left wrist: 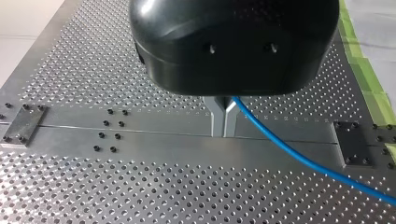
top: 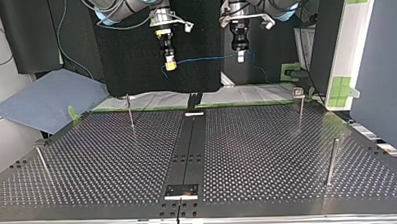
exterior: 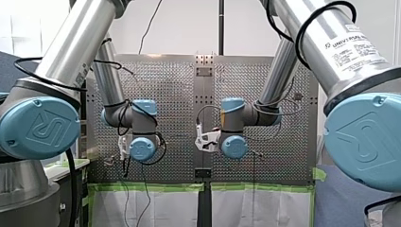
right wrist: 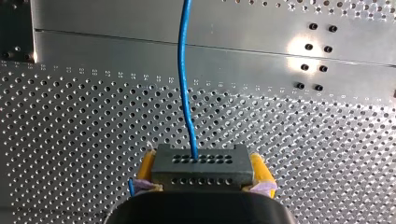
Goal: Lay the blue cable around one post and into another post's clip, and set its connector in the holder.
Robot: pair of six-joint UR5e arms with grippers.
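My left end effector (left wrist: 223,132), a black housing with two metal fingers (left wrist: 217,116), has those fingers pressed together on the thin blue cable (left wrist: 299,158). The cable leaves the pinch and trails off to one side above the perforated metal table (left wrist: 93,186). My right end effector (right wrist: 203,164) clamps its yellow pads (right wrist: 147,164) against the two ends of a dark grey rectangular connector block (right wrist: 201,171) that has two rows of small holes. The blue cable enters one hole in the upper row and runs straight ahead over the table. In the top view both end effectors hang well above the table at its far side, my right at that view's left and my left at its right. The cable is strung between them in a nearly level line, and a short loop droops beside the connector block. Well apart from the cable, four thin upright metal posts stand on the table: a clip-topped post (top: 301,111) at the far right of the top view, a plain far-left post (top: 130,112), a near-left post (top: 42,165) and a thicker near-right post (top: 331,160). A small black plate with a pale front bar (top: 181,191) sits on the dark centre strip (top: 190,152) at the table's near edge.
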